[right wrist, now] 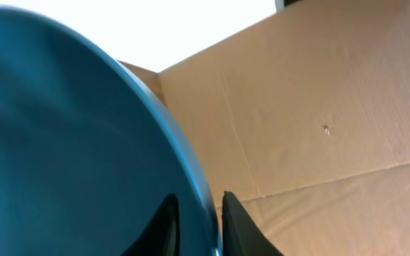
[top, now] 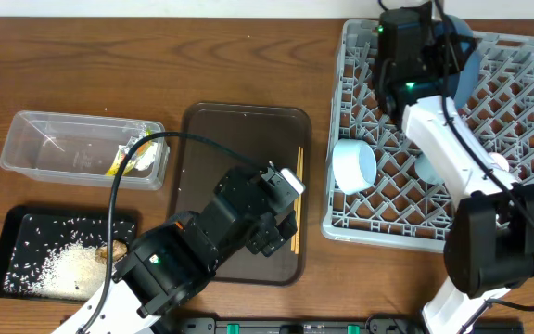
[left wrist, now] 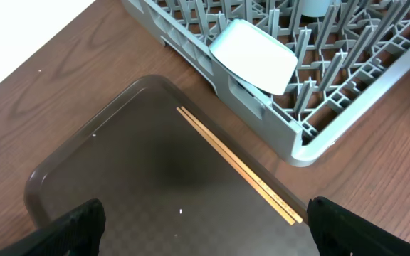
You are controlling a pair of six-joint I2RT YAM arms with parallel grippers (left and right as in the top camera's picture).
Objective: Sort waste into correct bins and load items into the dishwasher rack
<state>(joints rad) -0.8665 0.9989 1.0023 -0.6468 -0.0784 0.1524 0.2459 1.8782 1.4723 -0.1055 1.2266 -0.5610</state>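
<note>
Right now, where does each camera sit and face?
Overhead: fixed above the table, looking straight down on the dishwasher rack, serving tray and both arms.
Left wrist: above the serving tray, tilted down toward the chopsticks and rack corner; the open left gripper shows as two fingertips at the bottom corners.
Right wrist: close against the blue plate, cardboard behind; the right gripper pinches its rim.
Shared: overhead and left wrist both show chopsticks, tray and light blue bowl.

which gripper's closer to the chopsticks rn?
Left. Left gripper hangs open over the brown tray, chopsticks just ahead; right gripper is at the far corner of the rack, pinching the blue plate.
</note>
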